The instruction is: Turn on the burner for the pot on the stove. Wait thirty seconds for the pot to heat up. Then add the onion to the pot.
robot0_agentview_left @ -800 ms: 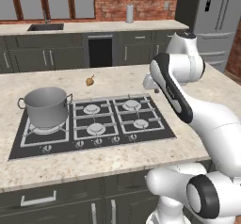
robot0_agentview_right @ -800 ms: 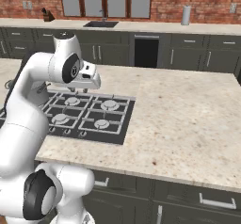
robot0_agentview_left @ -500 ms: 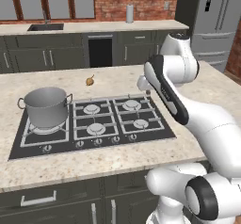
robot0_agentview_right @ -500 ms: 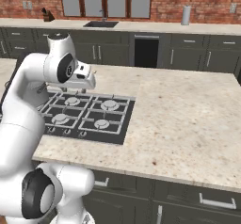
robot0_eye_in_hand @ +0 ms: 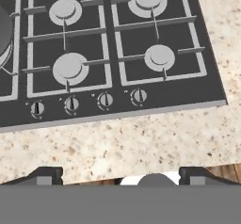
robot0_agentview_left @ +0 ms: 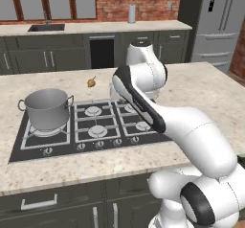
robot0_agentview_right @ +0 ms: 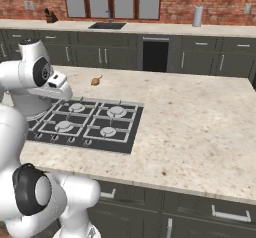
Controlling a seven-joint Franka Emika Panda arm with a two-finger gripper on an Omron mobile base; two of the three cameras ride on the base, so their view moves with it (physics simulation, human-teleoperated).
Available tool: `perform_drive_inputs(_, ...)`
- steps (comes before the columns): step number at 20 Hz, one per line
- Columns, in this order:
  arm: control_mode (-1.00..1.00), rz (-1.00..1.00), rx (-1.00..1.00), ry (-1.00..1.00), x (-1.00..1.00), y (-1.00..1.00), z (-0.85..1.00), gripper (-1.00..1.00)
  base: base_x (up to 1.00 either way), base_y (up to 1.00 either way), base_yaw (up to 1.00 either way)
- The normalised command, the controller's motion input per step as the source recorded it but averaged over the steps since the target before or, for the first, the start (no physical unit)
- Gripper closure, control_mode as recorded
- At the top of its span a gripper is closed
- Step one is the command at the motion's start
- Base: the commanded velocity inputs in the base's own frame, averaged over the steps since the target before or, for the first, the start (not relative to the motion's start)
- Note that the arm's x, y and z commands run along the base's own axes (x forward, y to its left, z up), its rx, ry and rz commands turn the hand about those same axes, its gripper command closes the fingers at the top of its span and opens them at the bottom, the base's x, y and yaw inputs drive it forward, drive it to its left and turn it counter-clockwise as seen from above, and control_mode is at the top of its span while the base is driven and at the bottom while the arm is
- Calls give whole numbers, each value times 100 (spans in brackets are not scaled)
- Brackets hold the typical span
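The grey steel pot (robot0_agentview_left: 46, 108) stands on the stove (robot0_agentview_left: 25, 148) at its left end, over the wide burner (robot0_agentview_left: 47, 131). Behind the stove, on the counter, lies the small golden-brown onion (robot0_agentview_left: 91, 82), also onion (robot0_agentview_right: 95, 81). My gripper (robot0_eye_in_hand: 120, 175) hangs open and holds nothing, high over the counter strip in front of the stove (robot0_eye_in_hand: 188, 89). It looks down on the knob row (robot0_eye_in_hand: 105, 100) and the four smaller burners. A grey sliver of the pot (robot0_eye_in_hand: 4, 35) shows at the left edge of the hand view.
The stove (robot0_agentview_right: 127, 132) sits in a speckled stone island counter (robot0_agentview_right: 200, 132). Behind it runs a back counter with a sink (robot0_agentview_left: 46, 28) and a grey canister (robot0_agentview_left: 131, 13). A steel fridge (robot0_agentview_left: 222, 21) stands at the right.
The arm has swung left, carrying the hand from the stove's right side to above its front edge. Pot and onion have not moved.
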Motion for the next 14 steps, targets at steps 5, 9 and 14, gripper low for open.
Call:
perform_drive_inputs(5, -100, -15, 0, 24, 1, 79, -20, -100, 0, 0, 0)
perform_drive_inputs(9, -100, -7, 0, 22, 0, 90, -36, -100, 0, 0, 0)
perform_drive_inputs(14, -100, 4, 0, 34, 2, 81, -45, -100, 0, 0, 0)
